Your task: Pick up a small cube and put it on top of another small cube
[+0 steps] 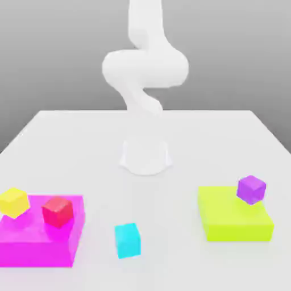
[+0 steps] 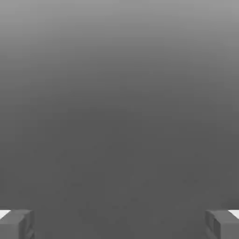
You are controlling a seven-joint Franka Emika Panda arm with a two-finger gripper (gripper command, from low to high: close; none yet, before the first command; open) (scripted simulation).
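Smooth matt cyan cube (image 1: 127,240) and red cube (image 1: 57,211) (plastic-looking), glossy white arm (image 1: 145,71).

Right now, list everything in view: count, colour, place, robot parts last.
cyan cube: one, cyan, on the table between the two blocks.
red cube: one, red, on the magenta block.
yellow cube: one, yellow, on the magenta block, beside the red one.
purple cube: one, purple, on the lime block.
magenta block: one, exterior view's left.
lime block: one, exterior view's right.
table: one, white.
arm: one, white, mid-table.
fingertips: two, grey, jaws spread wide.
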